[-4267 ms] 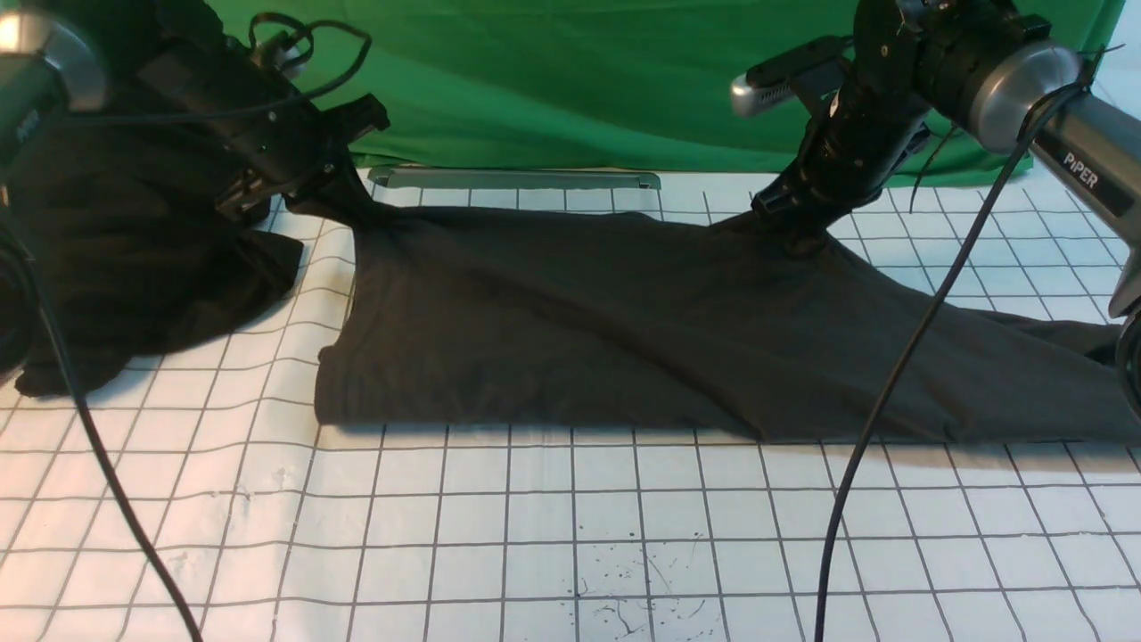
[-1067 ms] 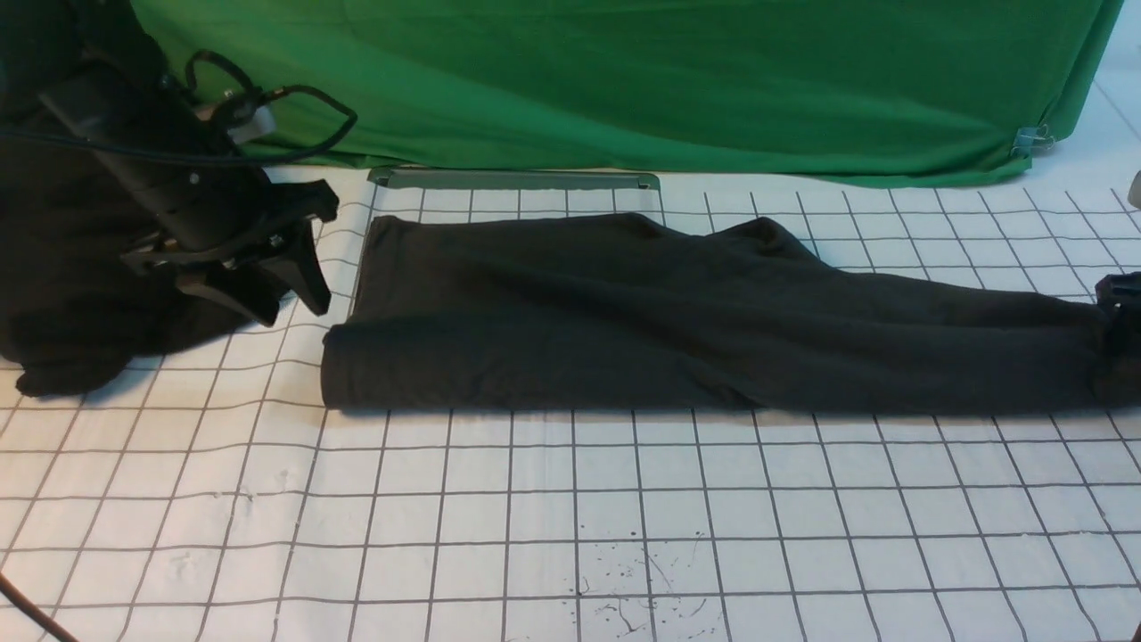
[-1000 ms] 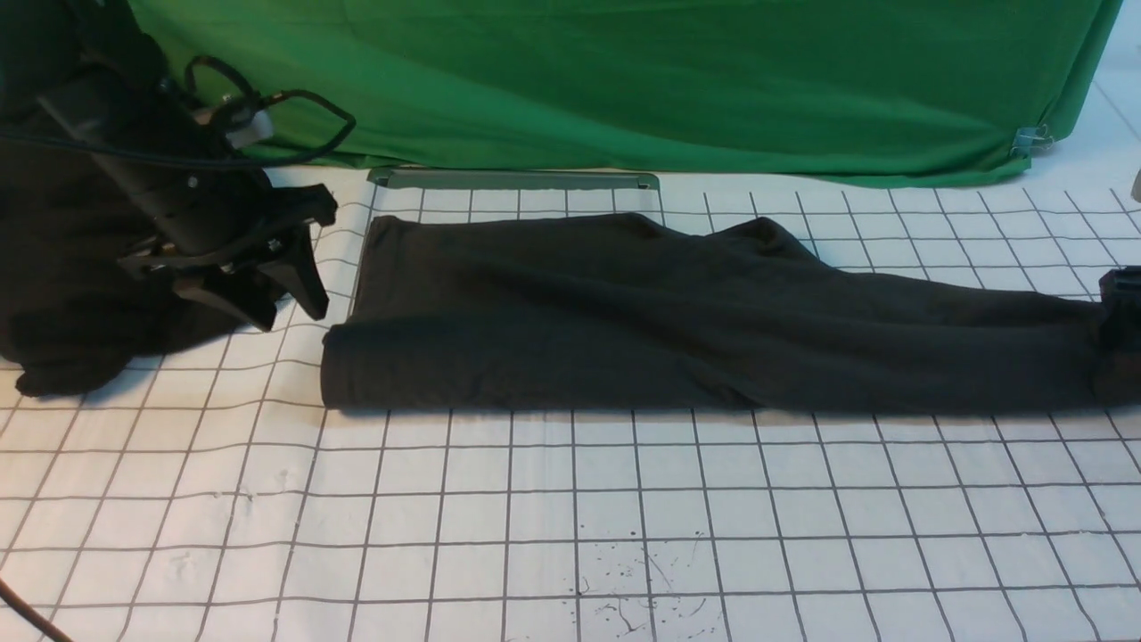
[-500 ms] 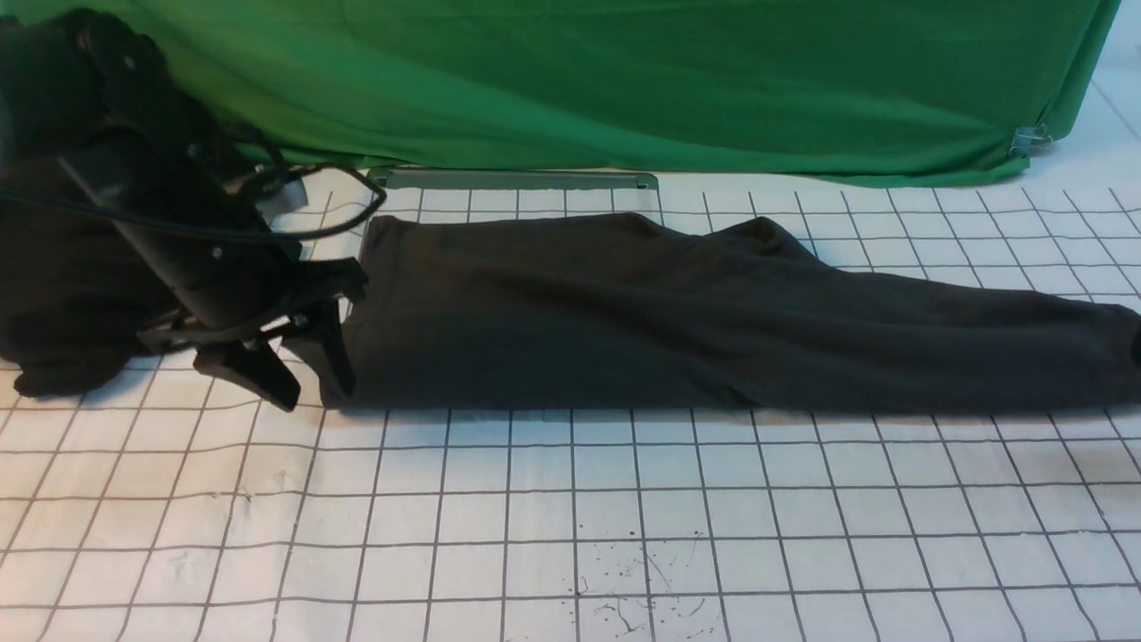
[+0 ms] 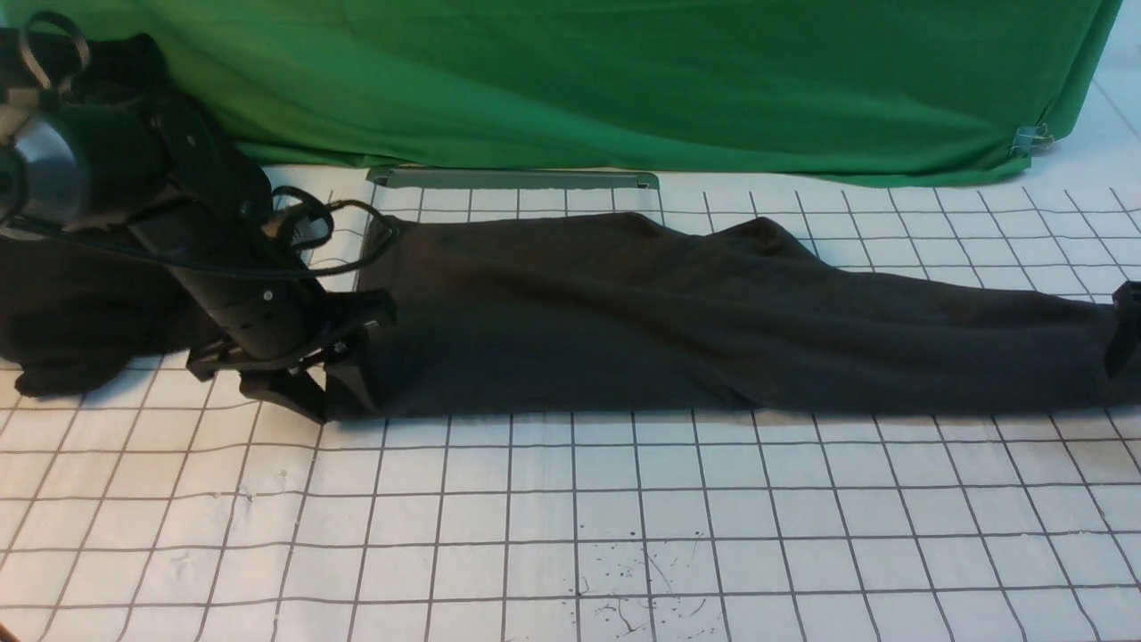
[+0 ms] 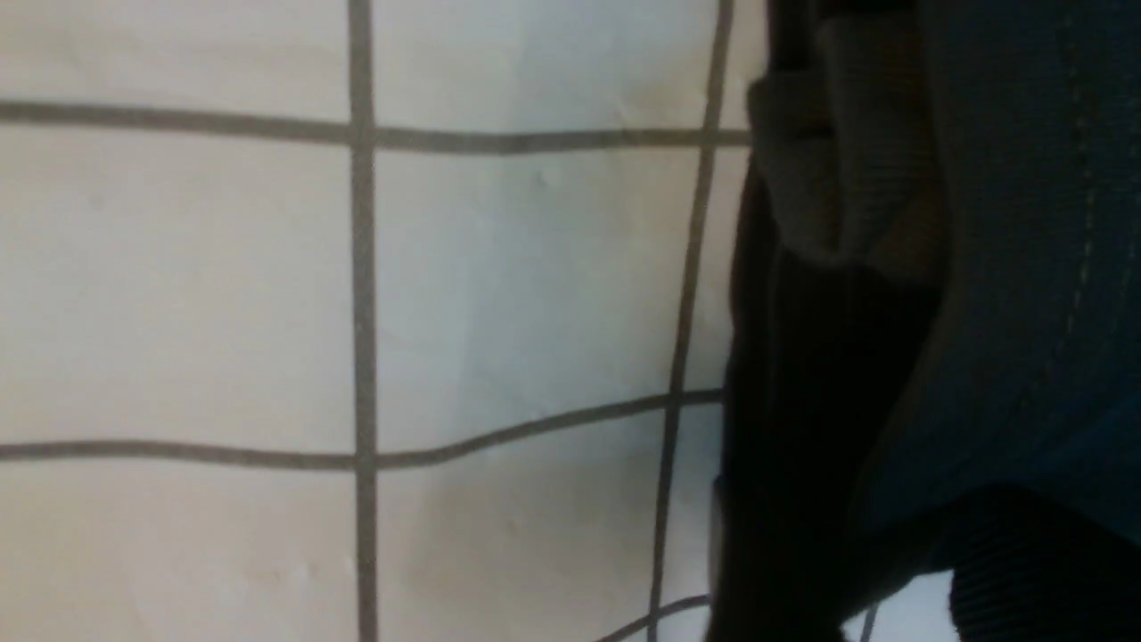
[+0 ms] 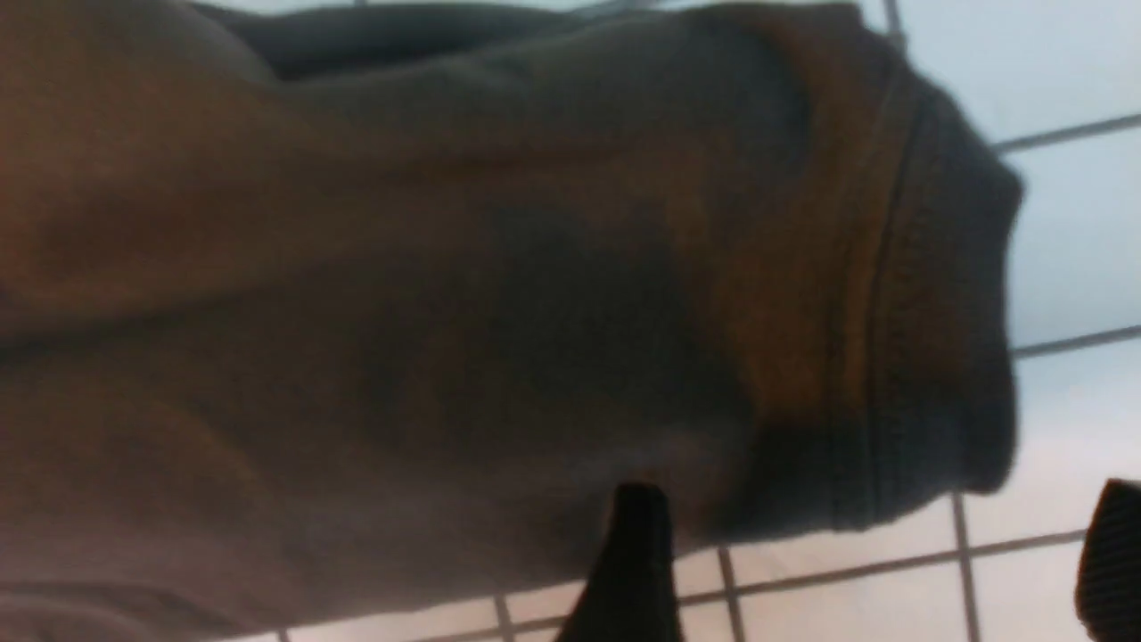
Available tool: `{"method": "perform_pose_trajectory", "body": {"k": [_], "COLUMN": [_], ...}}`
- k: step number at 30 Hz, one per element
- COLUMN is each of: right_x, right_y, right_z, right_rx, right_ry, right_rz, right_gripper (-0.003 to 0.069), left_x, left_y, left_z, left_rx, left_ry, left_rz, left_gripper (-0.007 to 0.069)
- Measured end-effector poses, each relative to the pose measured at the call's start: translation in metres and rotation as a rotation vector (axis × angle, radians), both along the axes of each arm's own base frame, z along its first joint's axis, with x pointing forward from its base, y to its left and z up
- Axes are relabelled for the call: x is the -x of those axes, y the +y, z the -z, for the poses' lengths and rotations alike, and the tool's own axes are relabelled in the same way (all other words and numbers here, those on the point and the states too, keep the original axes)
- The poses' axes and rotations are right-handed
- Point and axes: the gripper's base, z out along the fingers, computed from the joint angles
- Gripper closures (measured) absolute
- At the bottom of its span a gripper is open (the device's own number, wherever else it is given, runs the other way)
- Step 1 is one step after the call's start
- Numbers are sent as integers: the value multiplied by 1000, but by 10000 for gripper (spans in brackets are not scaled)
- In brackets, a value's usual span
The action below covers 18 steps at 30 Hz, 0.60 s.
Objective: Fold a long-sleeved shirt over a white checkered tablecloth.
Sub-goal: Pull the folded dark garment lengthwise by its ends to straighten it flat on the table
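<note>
Vs half a second back: the left gripper (image 5: pixel 323 399) has dropped slightly and shifted a little further over the end of the long-sleeved shirt (image 5: pixel 713 330). Its jaws are narrower than before and straddle the shirt's near corner. One finger is outside on the white checkered tablecloth (image 5: pixel 570 499), the other lost against the black fabric. Clamped or not: cannot tell.

The right gripper (image 5: pixel 1125 325) was almost out of the front view. Now a sliver shows at the frame edge by the shirt's far end; contact unclear. In its wrist view the fingertips (image 7: pixel 637 553) are spread wide, released, with the shirt's hemmed end just ahead.

Shirt unmoved: a long folded band flat on the tablecloth, running from the left gripper to the right one.

The left wrist view is mostly tablecloth, with the shirt edge along the right side. A black heap (image 5: pixel 80 303) behind the left arm is partly hidden; green cloth (image 5: pixel 624 80) lies beyond both grippers.
</note>
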Motion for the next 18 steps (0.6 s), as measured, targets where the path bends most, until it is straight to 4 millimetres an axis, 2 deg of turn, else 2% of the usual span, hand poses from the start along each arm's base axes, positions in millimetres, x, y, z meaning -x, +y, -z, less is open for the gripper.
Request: {"method": "perform_pose_trajectory", "body": {"k": [1, 3, 4, 5, 10, 15, 17, 18], "right_x": [0, -2, -3, -4, -7, -9, -10, -11], "right_y": [0, -1, -1, -2, -3, -3, -3, -2], "right_z": [1, 9, 10, 11, 12, 22, 28, 31], "right_rx": [0, 1, 2, 6, 16, 11, 2, -12], "right_ry": [2, 3, 0, -10, -42, -26, -16, -12], "right_rz": [0, 0, 0, 2, 8, 9, 12, 18], "right_gripper": [63, 63, 63, 63, 68, 138, 247, 398], "left_x": [0, 3, 3, 5, 8, 8, 8, 8], "left_y": [0, 2, 2, 3, 5, 7, 7, 7], "left_z": [0, -1, -1, -4, -9, -9, -9, -9], "left_rx": [-2, -40, -43, -60, -84, -115, -114, -113], "left_ry": [2, 11, 11, 11, 18, 22, 24, 26], "left_rz": [1, 31, 34, 46, 65, 74, 61, 52], "left_gripper": [375, 550, 558, 599, 619, 618, 615, 605]}}
